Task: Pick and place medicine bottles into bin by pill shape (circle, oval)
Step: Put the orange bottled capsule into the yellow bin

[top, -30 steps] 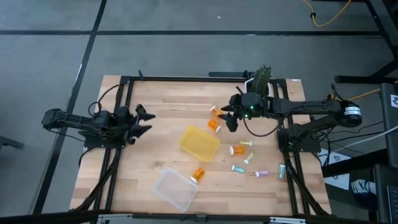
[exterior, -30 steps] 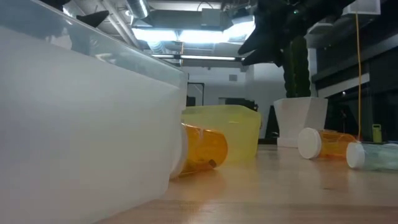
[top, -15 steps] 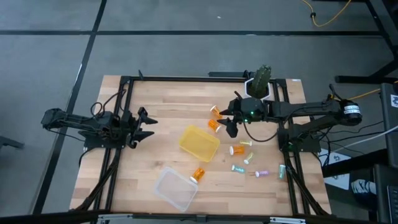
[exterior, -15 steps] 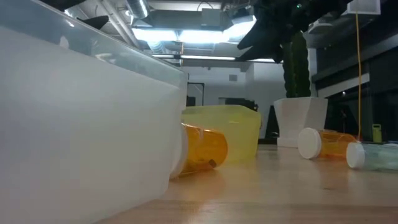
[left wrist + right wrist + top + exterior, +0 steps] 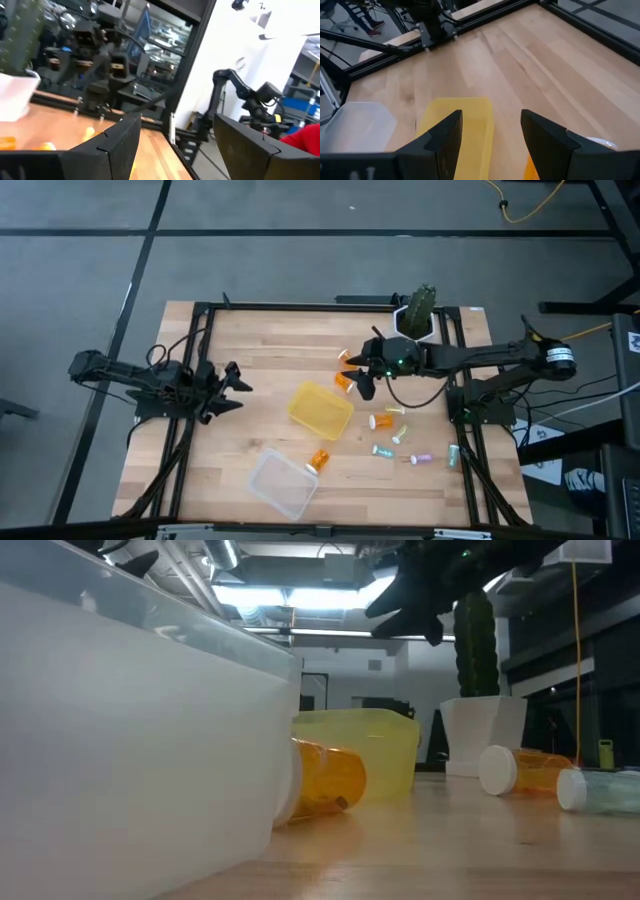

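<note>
Several medicine bottles lie on their sides on the wooden table. Two orange ones (image 5: 344, 379) (image 5: 345, 357) lie just beyond the yellow bin (image 5: 320, 410). Another orange one (image 5: 318, 460) rests against the clear bin (image 5: 283, 482). An orange one (image 5: 383, 421) and slim pastel vials (image 5: 400, 436) lie at the near right. My right gripper (image 5: 358, 376) hovers open above the two far orange bottles, holding nothing; its wrist view looks down on the yellow bin (image 5: 457, 125). My left gripper (image 5: 235, 385) waits open at the table's left, raised.
A white plant pot with a cactus (image 5: 418, 315) stands at the far edge, behind my right arm. Black frame rails run along the table's left, right and far edges. Bare wood lies between my left gripper and the bins.
My right gripper has moved a little toward the table's left, from beside the two far orange bottles to over them, staying open. My left gripper has turned slightly in place. No bottle has moved.
</note>
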